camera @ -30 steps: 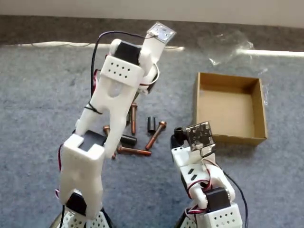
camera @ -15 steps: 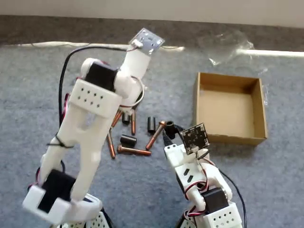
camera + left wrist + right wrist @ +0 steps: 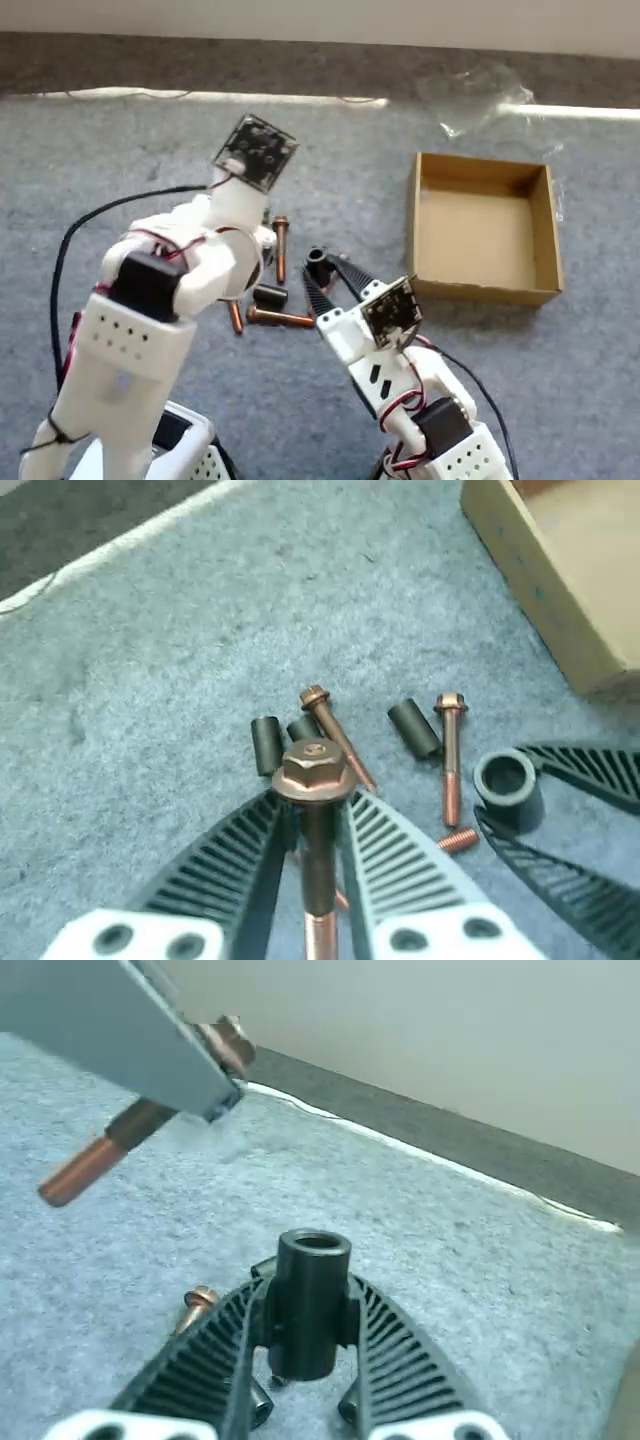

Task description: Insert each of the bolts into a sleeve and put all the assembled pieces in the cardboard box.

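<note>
My left gripper (image 3: 316, 802) is shut on a copper bolt (image 3: 316, 780), held above the carpet with its hex head pointing away from the wrist. My right gripper (image 3: 308, 1312) is shut on a black sleeve (image 3: 310, 1295), held upright with its bore open at the top. In the high view this sleeve (image 3: 318, 266) sits between the right gripper's (image 3: 326, 276) black fingers beside the pile. The held bolt (image 3: 100, 1160) hangs a little ahead of the sleeve. Loose bolts (image 3: 450, 755) and sleeves (image 3: 413, 728) lie on the carpet. The cardboard box (image 3: 485, 235) stands empty.
Further bolts (image 3: 281, 318) and a black sleeve (image 3: 270, 296) lie on the grey carpet between the arms. A clear plastic bag (image 3: 480, 95) lies beyond the box. A dark strip and a wall border the carpet's far edge.
The left arm has drawn back from the pile, lifting a bolt. The right arm has moved forward and lifted the black sleeve it already held.
</note>
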You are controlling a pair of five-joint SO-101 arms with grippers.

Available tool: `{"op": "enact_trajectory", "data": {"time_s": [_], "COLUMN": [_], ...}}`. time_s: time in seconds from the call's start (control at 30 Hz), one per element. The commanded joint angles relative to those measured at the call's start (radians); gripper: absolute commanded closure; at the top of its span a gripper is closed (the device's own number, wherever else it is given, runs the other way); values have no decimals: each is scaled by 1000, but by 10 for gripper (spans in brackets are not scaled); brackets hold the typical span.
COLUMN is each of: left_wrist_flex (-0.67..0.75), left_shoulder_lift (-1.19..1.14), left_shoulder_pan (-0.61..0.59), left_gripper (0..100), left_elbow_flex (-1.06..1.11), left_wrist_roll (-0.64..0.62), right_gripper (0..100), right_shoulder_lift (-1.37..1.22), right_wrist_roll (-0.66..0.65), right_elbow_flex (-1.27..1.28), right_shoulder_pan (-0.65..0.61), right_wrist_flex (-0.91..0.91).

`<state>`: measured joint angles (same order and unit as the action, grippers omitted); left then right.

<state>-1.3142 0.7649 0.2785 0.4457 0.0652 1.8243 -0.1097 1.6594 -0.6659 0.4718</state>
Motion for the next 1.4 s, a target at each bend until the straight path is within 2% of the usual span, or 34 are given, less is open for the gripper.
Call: {"op": "enact_trajectory", "data": {"time_s": [0.0, 0.2, 0.43, 0.67, 1.1, 1.37], "left_wrist_flex": [127, 256, 399, 569, 776, 801], "left_shoulder_lift": [150, 275, 340, 334, 341, 341], "left_shoulder_pan": [-96, -119, -116, 10, 36, 101], "left_gripper": [996, 995, 995, 995, 995, 995], "left_elbow_flex": [74, 193, 260, 320, 346, 341], "left_wrist_roll": [6, 6, 3, 5, -3, -216], "right_gripper": [995, 995, 995, 995, 995, 995], "right_shoulder_lift": [12, 12, 12, 7, 10, 10], "right_wrist_roll": [3, 0, 3, 0, 5, 5], "right_elbow_flex": [-12, -5, -4, 119, 150, 150], "right_shoulder_pan": [-24, -22, 53, 53, 53, 53], "right_wrist_flex": [-51, -170, -191, -349, -214, -166]}}
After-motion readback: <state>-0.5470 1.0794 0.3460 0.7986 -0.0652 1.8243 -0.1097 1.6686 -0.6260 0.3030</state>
